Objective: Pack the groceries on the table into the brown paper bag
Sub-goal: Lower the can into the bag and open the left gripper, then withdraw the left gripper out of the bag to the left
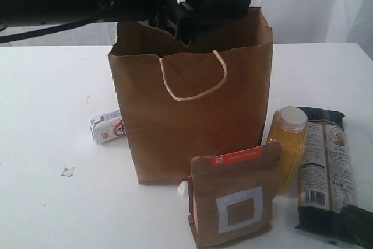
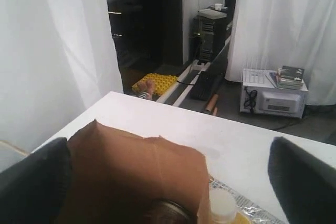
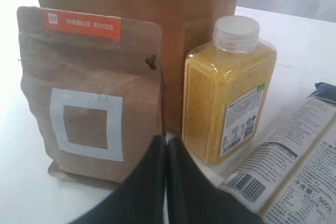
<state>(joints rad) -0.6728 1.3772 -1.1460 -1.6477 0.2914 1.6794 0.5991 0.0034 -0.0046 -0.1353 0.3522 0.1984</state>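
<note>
Brown kraft paper bag [image 1: 175, 144], tall, upright, creased, open-topped

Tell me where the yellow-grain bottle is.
In the exterior view the yellow-grain bottle stands upright at the right, beside the brown paper bag, between the brown pouch and the long dark-blue packet.

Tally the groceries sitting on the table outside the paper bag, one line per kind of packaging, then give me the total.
Brown pouch: 1
Yellow-grain bottle: 1
Dark-blue packet: 1
White-blue carton: 1
Total: 4
A white edge peeking out beside the pouch is too hidden to identify, so it is not counted.
</note>
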